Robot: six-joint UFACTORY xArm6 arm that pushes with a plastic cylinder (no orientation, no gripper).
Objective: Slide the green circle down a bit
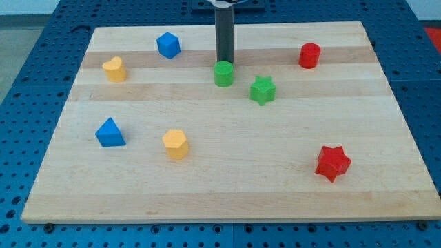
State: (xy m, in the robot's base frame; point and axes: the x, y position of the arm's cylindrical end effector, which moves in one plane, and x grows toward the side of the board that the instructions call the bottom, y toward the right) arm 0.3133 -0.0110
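- Blue perforated bench carrying a pale wooden board; no brand, label or writing readable anywhere.
- My end effector is a bare dark rod with nothing to spread or pinch; my tip sits at the green circle's far edge, touching or nearly so.
- Green circle: just below my tip toward the view's bottom. Likely light, rigid and easy-sliding; push at its top-centre, or it may slip sideways.
- Green star: near, below-right of my tip.
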